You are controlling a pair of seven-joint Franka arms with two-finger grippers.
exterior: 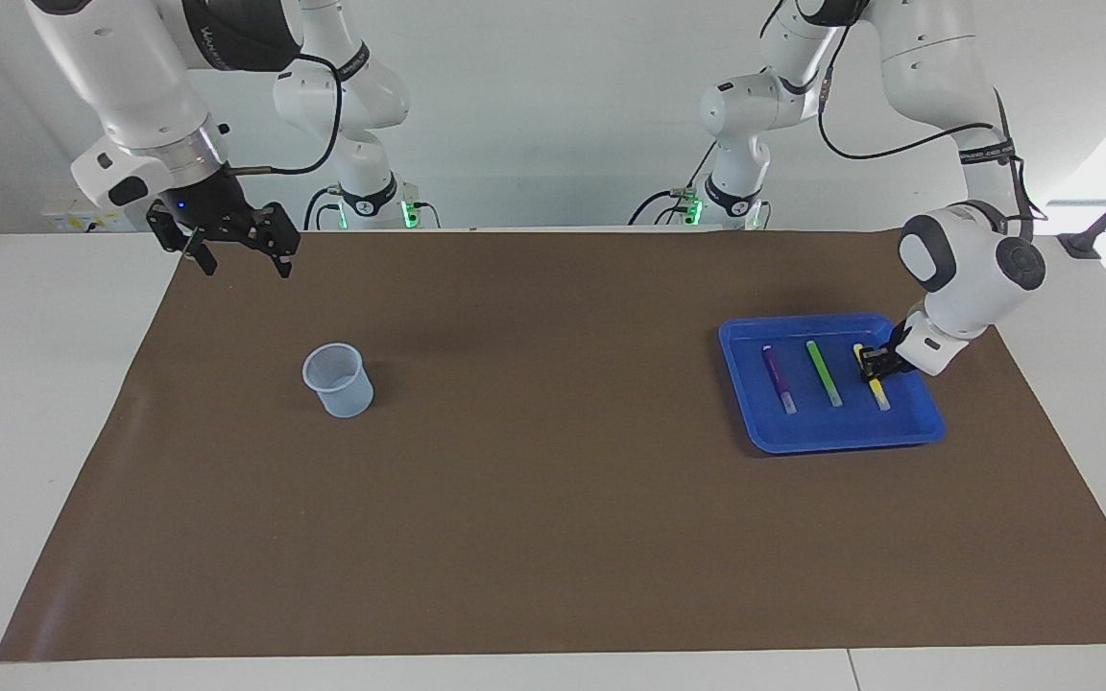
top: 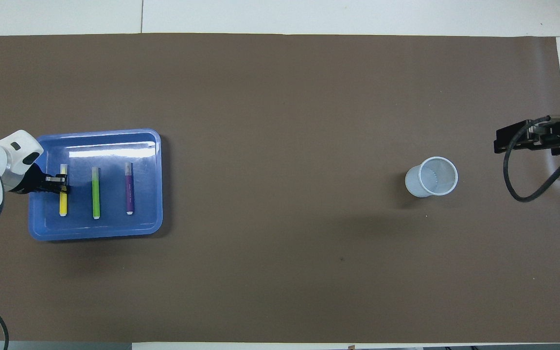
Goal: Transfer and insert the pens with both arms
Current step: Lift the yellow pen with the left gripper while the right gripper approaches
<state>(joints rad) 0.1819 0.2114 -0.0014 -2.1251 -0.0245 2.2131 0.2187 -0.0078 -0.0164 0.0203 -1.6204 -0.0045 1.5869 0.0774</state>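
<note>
Left gripper [exterior: 873,366] sits low inside the blue tray [exterior: 755,422] in the facing view, its fingers pinched together on the yellow pen [exterior: 872,377], which lies flat on the tray floor at the tray's edge toward the left arm's end of the table. Beside it lie the green pen [exterior: 824,372] in the middle and the purple pen [exterior: 778,378], all three parallel and apart. Right gripper [exterior: 238,257] hangs with fingers spread and nothing in them over the brown mat [exterior: 553,537] at the right arm's end, and that arm waits. A pale cup [exterior: 337,379] stands upright on the mat between the two arms' ends, closer to the right arm's. Pale lettering runs along the right arm's black sleeve, too small to read. From the overhead view, the left gripper [top: 61,185] crosses the yellow pen [top: 63,201] near its whitish end, the green pen [top: 96,193] and purple pen [top: 129,189] alongside in the tray [top: 153,141]. The cup [top: 431,176] shows its open mouth, and the right gripper [top: 528,137] reaches in over the mat's [top: 280,272] edge.
</note>
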